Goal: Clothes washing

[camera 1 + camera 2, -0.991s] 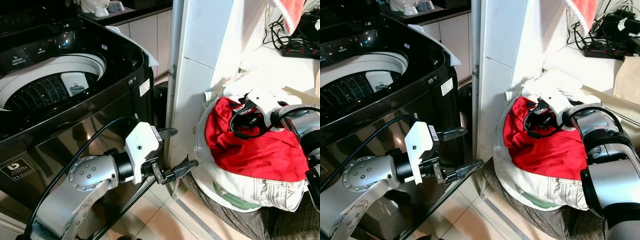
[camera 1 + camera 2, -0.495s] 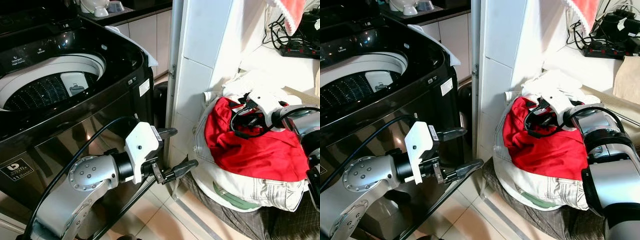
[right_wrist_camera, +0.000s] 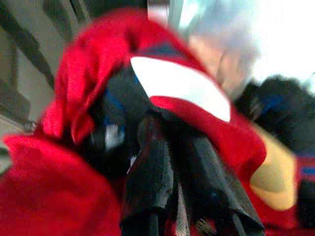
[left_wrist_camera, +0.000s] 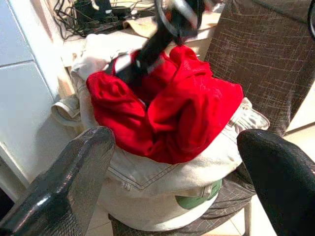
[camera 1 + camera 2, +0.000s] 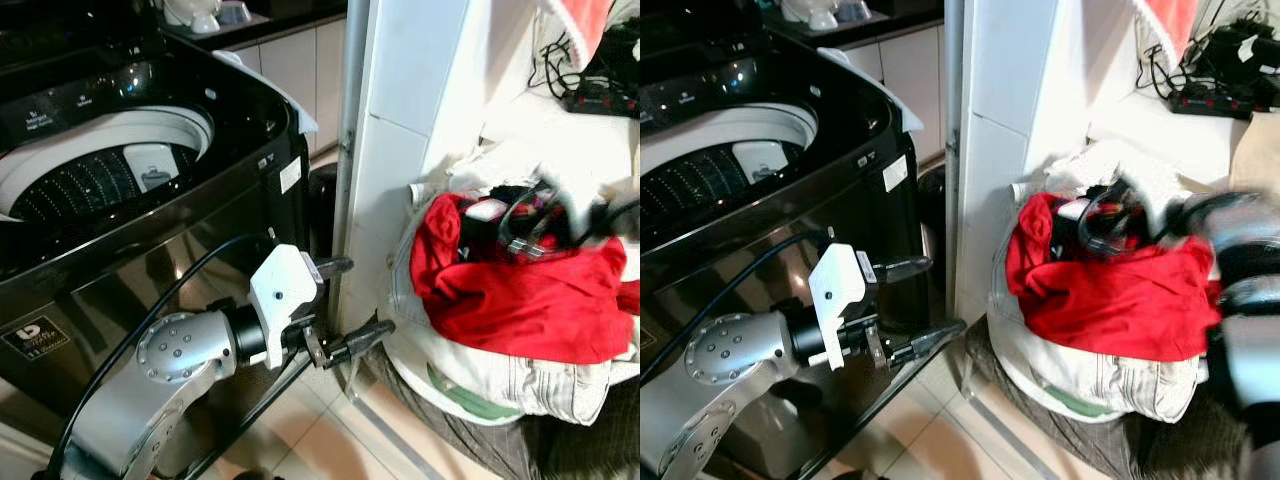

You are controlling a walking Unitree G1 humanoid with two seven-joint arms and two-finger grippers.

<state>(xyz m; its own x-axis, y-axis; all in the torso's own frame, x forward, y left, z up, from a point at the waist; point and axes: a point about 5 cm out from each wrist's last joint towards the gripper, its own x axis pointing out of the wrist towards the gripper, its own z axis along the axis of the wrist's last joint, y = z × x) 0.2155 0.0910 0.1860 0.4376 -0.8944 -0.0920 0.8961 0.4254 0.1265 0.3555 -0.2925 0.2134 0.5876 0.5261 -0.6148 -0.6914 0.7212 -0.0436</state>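
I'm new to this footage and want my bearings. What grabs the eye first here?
The red garment heaped on pale jeans on a chair right of the white pillar, with the right pincer buried in its folds. On the left, the black washer stands lid open, and the left pincer hangs open before it.

Left arm point(image 5: 150, 400): silver metal, round joint ringed with small screws, white block at the wrist, black cable looping along it, long black fingers point(image 5: 360, 338).
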